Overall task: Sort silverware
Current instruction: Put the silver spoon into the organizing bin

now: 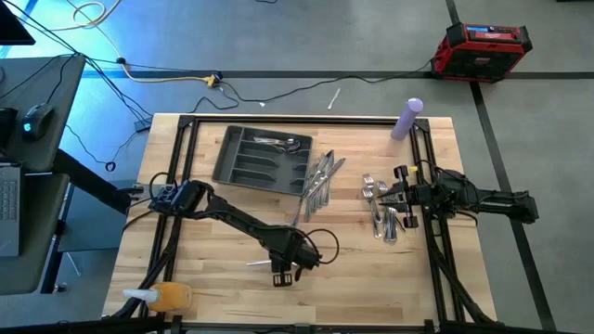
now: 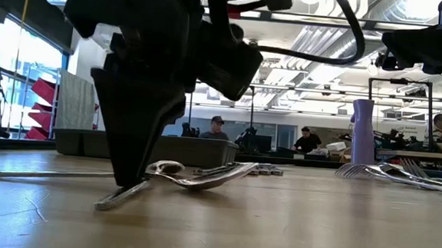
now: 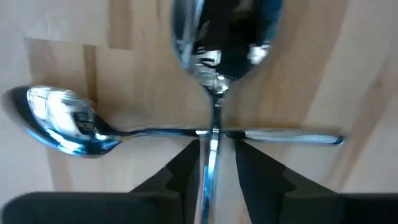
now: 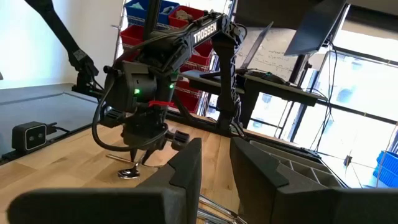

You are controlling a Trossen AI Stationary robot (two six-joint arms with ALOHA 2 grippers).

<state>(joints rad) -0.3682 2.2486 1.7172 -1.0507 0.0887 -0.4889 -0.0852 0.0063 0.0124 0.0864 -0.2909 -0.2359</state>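
Note:
Two silver spoons lie crossed on the wooden table near its front. One spoon (image 3: 68,124) lies flat, and the other spoon (image 3: 221,43) rests its handle (image 3: 213,134) over the first one's handle. My left gripper (image 3: 216,152) points straight down over that crossing, also seen from above (image 1: 283,271). It is closing, with one finger on each side of the upper spoon's handle. My right gripper (image 4: 216,158) waits open and level at the table's right side (image 1: 401,195). More silverware lies in piles (image 1: 320,176) (image 1: 380,209) and in the dark grey tray (image 1: 243,162).
A purple bottle (image 1: 406,119) stands at the far right corner, and an orange-and-white object (image 1: 165,297) lies at the near left corner. A black frame (image 1: 186,125) runs along the table's edges. People sit in the room beyond the table (image 2: 217,128).

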